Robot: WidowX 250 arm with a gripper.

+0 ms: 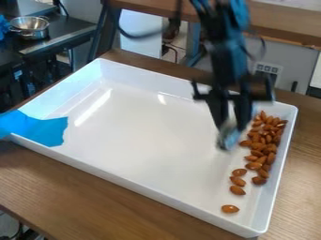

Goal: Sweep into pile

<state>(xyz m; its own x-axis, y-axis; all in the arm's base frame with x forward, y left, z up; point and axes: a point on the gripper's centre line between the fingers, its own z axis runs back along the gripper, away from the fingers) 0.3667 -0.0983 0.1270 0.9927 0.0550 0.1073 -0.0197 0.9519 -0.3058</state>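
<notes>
many brown, teardrop-shaped almonds (268, 146)

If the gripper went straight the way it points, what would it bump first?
Probably the white tray, beside the almonds, with the blurry thing at the tip of the gripper likely touching first. How high it hangs is unclear.

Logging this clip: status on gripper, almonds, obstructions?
Gripper above tray, blurred pale object at tip. Almonds crowd picture-right side, some trailing nearer. Blue sheet clear of almonds.
</notes>
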